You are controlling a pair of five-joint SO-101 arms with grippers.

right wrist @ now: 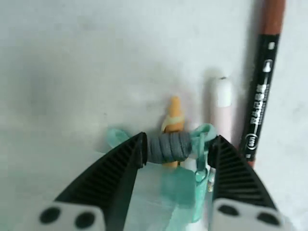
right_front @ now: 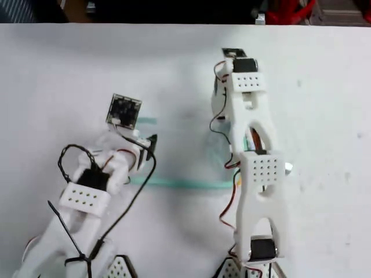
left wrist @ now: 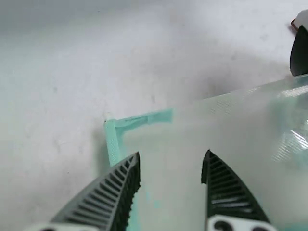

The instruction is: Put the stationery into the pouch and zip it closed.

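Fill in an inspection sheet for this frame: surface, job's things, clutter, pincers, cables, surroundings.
Surface: white table, faintly speckled.
Job's things: translucent pouch with teal edging lies flat between the arms; brown-and-black marker and white pen lie side by side at its zip end.
Clutter: nothing seen.
Pincers: left pincer open above a pouch corner; right pincer shut on a grey-wrapped tab.
Cables: black cable loops along the left arm; red wire runs beside the right arm.
Surroundings: dark, indistinct area beyond the table's far edge.
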